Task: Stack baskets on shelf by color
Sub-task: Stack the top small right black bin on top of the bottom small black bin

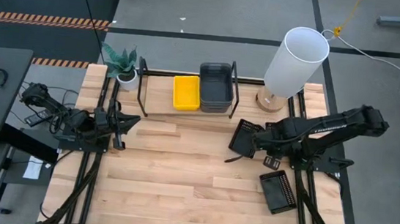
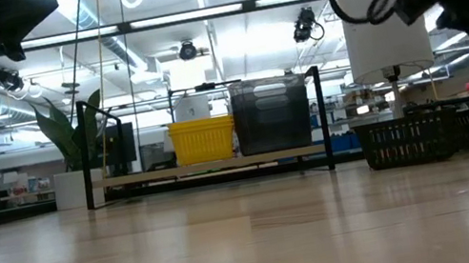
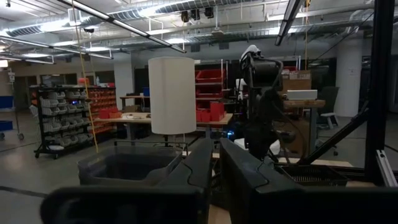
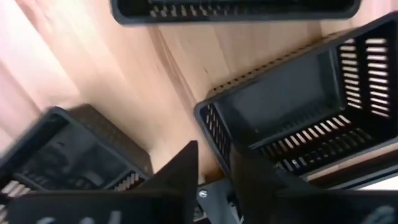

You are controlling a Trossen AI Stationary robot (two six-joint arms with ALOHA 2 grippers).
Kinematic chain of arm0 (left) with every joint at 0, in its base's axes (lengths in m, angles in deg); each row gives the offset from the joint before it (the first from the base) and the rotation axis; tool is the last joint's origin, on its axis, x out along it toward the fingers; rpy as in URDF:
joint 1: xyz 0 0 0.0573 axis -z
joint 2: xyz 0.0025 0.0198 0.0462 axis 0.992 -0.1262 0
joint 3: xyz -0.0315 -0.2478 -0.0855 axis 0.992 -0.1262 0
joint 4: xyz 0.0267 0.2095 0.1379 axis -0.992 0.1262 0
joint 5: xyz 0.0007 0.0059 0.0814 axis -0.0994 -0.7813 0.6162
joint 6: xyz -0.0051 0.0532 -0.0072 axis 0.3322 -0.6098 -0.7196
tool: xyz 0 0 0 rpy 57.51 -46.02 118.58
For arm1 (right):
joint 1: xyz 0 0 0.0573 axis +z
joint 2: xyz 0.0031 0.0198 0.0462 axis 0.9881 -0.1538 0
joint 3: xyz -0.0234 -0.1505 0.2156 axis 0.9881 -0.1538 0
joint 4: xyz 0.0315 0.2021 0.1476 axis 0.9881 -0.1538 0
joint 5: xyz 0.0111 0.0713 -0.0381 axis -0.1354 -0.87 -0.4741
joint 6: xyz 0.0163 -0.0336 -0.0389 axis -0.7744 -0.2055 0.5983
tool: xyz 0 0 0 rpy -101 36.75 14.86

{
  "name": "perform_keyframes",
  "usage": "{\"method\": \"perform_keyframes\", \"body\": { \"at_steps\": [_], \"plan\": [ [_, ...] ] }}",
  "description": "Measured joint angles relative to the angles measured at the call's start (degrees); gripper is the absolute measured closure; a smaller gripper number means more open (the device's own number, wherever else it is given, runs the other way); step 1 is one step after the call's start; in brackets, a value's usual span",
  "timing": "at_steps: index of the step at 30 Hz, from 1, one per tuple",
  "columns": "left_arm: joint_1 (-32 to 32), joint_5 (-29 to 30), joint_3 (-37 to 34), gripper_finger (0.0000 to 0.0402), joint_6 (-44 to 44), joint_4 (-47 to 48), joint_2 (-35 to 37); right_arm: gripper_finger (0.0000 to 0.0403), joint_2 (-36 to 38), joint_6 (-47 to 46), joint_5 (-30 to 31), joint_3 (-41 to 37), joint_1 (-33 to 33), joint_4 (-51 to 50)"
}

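Wooden counter (image 1: 179, 176) in an open workshop, viewed from above; clock directions taken from counter centre.

Nearest, at 4 o'clock: one black perforated basket (image 1: 278, 191), resting flat, untouched.

At 3 o'clock: right end effector (image 1: 274, 148) just beside second black basket (image 1: 245, 136). Fingers parted in the right wrist view, still above the baskets; no contact yet, nothing gripped.

At 9 o'clock: left end effector (image 1: 127, 123) parked clear of all baskets, fingers nearly together in the left wrist view, nothing held.

Farthest, at 12 o'clock: shelf (image 1: 159, 93) carrying yellow basket stack (image 1: 186, 93) touching dark grey basket stack (image 1: 215, 87). Bare board at 11 o'clock side of yellow. White cylindrical lamp (image 1: 293, 62) at 1 o'clock; potted plant (image 1: 122, 64) at 11 o'clock.

Hazards, judged:
- Thin perforated wall pinched at one edge: likely tilt or slip during lift.
- Lamp standing near the right arm's route to the shelf: collision risk.
- Wire frame uprights of the shelf: snag risk on entry.
- Crowded grey stack: possible displacement on placement.
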Motion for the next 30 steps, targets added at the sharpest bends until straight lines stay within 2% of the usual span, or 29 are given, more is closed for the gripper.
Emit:
{"method": "perform_keyframes", "body": {
  "at_steps": [4, 9, 17, 21, 30],
  "plan": [
    [0.0, 0.0, 0.0, 0.0372, 0.0, 0.0, 0.0, 0.0267, 0.0, 2.5, -0.2, -3.0, 0.0, 2.4],
    [0.0, 0.0, 0.0, 0.037, 0.0, 0.0, 0.0, 0.0251, 0.0, 4.7, -0.2, -6.3, 1.1, 5.7],
    [0.0, 0.0, 0.0, 0.0362, 0.0, 0.0, 0.0, 0.0251, 0.0, 6.9, 1.4, -10.4, 5.1, 9.8],
    [0.0, 0.0, 0.0, 0.0368, 0.0, 0.0, 0.0, 0.0251, 0.0, 6.9, 5.1, -12.0, 6.5, 11.0],
    [0.0, 0.0, 0.0, 0.0368, 0.0, 0.0, 0.0, 0.0256, 0.0, 2.8, 5.0, -14.1, 6.8, 15.1]
  ]
}}
